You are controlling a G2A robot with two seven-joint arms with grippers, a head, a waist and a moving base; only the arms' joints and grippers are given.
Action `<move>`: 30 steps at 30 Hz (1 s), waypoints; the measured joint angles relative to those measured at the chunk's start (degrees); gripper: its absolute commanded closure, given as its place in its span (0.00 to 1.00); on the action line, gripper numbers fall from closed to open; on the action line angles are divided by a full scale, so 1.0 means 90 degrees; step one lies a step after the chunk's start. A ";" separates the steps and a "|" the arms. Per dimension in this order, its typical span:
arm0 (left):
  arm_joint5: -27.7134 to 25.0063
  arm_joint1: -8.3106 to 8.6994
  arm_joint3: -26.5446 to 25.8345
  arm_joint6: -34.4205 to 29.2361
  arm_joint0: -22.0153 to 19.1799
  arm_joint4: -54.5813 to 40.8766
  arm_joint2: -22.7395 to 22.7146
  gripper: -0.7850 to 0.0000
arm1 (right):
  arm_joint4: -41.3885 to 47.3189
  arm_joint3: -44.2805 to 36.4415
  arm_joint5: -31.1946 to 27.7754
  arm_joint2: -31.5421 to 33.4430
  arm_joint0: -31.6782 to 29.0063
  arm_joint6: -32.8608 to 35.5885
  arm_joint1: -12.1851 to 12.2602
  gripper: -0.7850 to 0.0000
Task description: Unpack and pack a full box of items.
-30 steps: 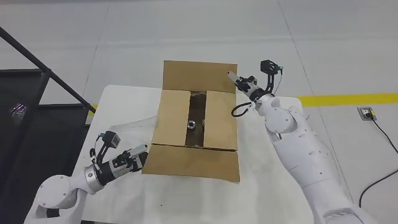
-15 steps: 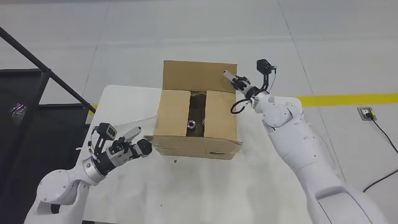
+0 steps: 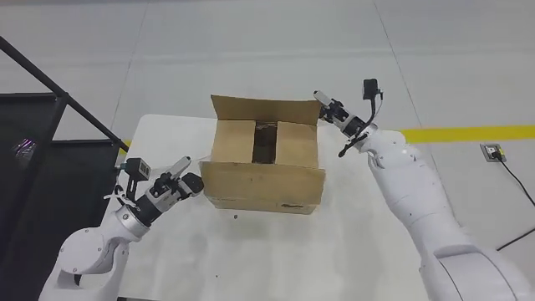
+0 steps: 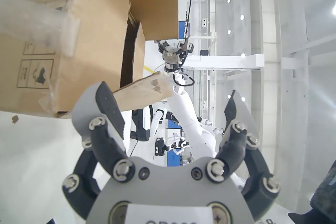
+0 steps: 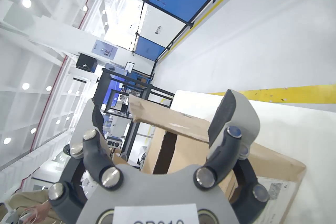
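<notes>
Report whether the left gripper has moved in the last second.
Yes. The left gripper shifted across the table, away from its near edge, beside the cardboard box.

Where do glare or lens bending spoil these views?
Top view: even light, faint shadow beside the box on the table. Left wrist view: bright glare washes out one side, pillars bow. Right wrist view: ceiling lamps flare, beams bow.

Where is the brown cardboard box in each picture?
Top view: the brown cardboard box stands in the middle of the white table.
Left wrist view: box close beyond the open jaws.
Right wrist view: box beyond the open jaws.
Shared landmark: the dark gap between its top flaps.
</notes>
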 measured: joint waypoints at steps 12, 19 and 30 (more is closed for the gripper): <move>0.0159 -0.0079 0.0164 0.1282 -0.0453 0.0977 0.0689 0.00 | 0.0998 -0.0533 -0.0252 0.0417 -0.0189 0.2307 0.0335 0.00; 0.0139 -0.0139 0.0373 0.1650 -0.0700 0.1216 0.1060 0.00 | 0.0584 -0.1077 0.0593 0.0204 -0.0302 0.2856 0.0425 0.00; 0.0024 -0.0197 0.0560 0.1884 -0.0922 0.1495 0.1378 0.00 | 0.0723 -0.2260 0.1549 -0.0096 -0.0821 0.3358 0.0415 0.00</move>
